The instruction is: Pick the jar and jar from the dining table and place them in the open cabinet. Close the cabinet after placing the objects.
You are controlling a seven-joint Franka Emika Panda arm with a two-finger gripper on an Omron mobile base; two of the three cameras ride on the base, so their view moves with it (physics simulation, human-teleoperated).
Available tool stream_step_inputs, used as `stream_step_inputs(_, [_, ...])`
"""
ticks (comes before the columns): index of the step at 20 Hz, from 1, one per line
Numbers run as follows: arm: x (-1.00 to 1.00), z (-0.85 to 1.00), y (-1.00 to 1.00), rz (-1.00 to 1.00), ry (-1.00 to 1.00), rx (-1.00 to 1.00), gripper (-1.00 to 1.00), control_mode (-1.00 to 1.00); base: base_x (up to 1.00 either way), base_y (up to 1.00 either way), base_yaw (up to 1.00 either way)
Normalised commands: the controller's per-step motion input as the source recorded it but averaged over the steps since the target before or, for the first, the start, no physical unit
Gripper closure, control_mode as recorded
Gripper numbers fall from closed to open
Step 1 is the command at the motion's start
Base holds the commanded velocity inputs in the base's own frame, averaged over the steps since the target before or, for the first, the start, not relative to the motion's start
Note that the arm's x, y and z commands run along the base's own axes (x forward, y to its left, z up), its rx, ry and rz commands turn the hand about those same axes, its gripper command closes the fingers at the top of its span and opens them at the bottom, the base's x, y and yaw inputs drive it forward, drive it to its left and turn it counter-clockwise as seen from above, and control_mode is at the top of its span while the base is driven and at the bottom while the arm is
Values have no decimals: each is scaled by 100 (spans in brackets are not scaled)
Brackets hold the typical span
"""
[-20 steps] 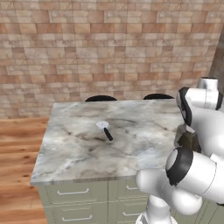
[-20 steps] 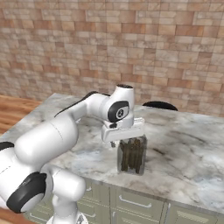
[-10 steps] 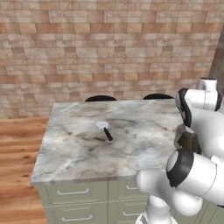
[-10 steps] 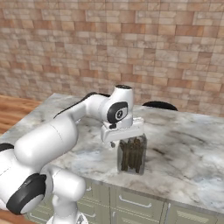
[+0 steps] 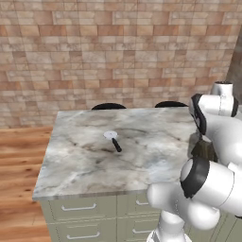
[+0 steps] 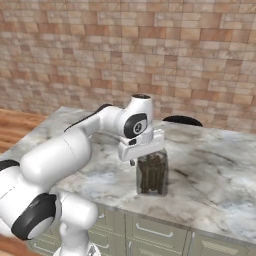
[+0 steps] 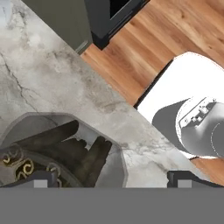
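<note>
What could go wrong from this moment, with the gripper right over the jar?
1. In the hand view the jar sits off to one side of the gripper, not centred between the fingertips; closing now could catch only its rim and tip it.
2. The jar stands close to the table's near edge, so a push might send it off.
3. A low swing toward the utensil could knock it.

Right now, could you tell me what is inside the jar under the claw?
Dark brown upright sticks fill the jar, seen through its clear glass on the dining table. From above, some ends look like rolled spirals. The claw hangs over its mouth, hiding part of the contents.
</note>
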Motion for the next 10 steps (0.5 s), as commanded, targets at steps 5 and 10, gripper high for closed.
stream_step_inputs(5, [-27, -39, 0, 9, 0, 0, -100, -100, 0, 0, 0])
stream_step_inputs(10, [-10, -19, 0, 11, -3, 2, -100, -100, 0, 0, 0])
